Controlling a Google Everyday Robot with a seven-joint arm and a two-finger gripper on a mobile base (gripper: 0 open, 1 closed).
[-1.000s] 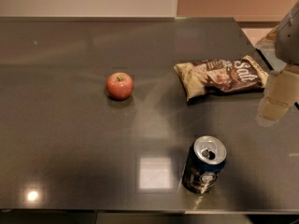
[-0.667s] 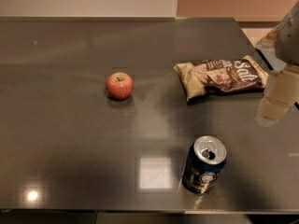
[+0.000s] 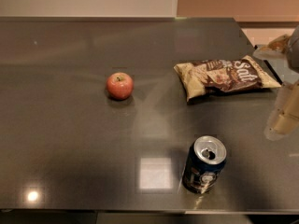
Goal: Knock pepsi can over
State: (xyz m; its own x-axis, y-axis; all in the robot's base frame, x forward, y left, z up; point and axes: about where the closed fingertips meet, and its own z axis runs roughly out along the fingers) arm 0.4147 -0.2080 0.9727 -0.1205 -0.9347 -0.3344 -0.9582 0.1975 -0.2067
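can: pepsi can (image 3: 204,164) stands upright at lower centre-right of the frame, near the table's front edge, silver top with open pull-tab hole facing up.
gripper: gripper (image 3: 281,118) sits at the far right edge of the frame, partly cut off, a pale shape hanging over the table's right side, above and to the right of the can and well apart from it.
gripper opening: fully open; it touches none of the things on the table, so it looks to hold nothing.
change: almost none. the can, apple and bag lie just where they did a second ago, and the gripper has moved a little to the right and toward the front.
meaning: the knock has not begun; the can is untouched.
next move, as i judge it: come down and left toward the can, then push sideways high on its wall.
apple: red apple (image 3: 119,85), centre-left, far from any likely path.
bag: snack bag (image 3: 224,77) lies flat at upper right, between gripper and table centre.
table: dark glossy table (image 3: 70,139).
risk: a low push may slide the can, not tip it.
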